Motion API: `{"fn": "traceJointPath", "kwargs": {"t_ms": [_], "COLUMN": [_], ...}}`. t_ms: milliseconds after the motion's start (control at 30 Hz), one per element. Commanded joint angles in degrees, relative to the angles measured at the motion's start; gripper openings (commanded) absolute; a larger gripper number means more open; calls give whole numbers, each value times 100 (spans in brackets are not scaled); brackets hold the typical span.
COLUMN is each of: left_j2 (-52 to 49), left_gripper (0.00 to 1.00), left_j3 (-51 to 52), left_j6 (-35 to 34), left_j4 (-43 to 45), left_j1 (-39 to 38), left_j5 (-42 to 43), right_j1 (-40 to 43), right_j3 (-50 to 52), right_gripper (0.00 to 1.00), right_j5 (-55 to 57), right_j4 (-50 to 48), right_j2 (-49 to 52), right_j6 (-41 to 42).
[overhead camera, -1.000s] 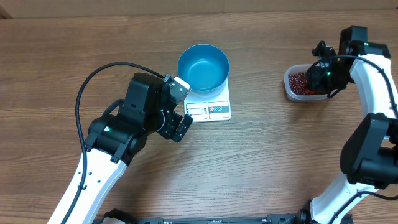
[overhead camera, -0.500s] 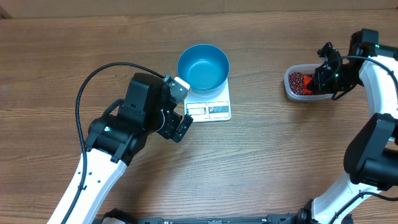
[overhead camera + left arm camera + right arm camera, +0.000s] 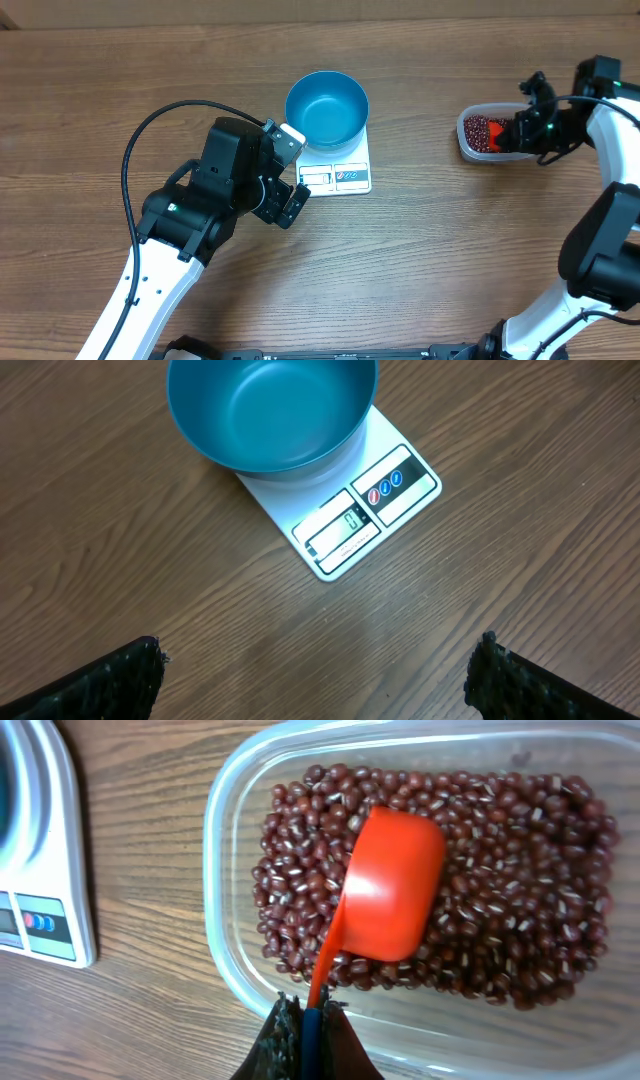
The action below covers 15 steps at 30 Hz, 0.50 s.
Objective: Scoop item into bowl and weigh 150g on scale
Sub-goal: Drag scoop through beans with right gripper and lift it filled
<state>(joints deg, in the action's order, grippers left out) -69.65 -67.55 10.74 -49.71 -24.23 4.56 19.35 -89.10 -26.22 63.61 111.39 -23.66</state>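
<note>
Overhead: the bowl point(image 3: 327, 108) sits on the far part of the scale point(image 3: 338, 177), near ctr of the wood surface point(image 3: 450, 260). L hand point(image 3: 291, 169) is just beside the scale on the L-arm side, not touching it. R hand point(image 3: 522, 128) is well apart on the other side, at the clear tub point(image 3: 464, 143) w/ the beans point(image 3: 478, 130). From up here the arm covers much of the tub. The grip can't be made out, only a bit of orange.

L wrist view adds: both fingers point(image 3: 100, 685) show at the frame's bottom corners, wide apart, only bare surface btwn them. The scale's display faces the cam and reads what looks like 0, w/ the label panel beside it. The bowl covers the rest, its inside plain blue.

R wrist view adds: R hand's fingers point(image 3: 283, 1045) are pinched together on the thin handle of an orange scoop point(image 3: 392, 888). The cup lies on the beans near mid-tub, smooth orange face toward the cam. Can't tell if that's its back or its hollow. Beans spread across the tub floor. A scale corner shows at this view's edge, apart from the tub.
</note>
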Motion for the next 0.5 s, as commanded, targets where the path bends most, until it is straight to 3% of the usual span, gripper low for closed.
{"fn": "traceJointPath", "kwargs": {"t_ms": [0, 467], "left_j2": [55, 55], "left_gripper": [100, 100], "left_j3": [-131, -131], "left_j6": [85, 85], "left_j4": [22, 22], "left_j1": [31, 31], "left_j5": [103, 101], "right_j1": [166, 396], "right_j3": [66, 682], "right_gripper": [4, 4], "right_j5": [-949, -1399], "right_j4": [20, -356], "right_j2": [-81, -81], "right_j6": [-46, -192]}}
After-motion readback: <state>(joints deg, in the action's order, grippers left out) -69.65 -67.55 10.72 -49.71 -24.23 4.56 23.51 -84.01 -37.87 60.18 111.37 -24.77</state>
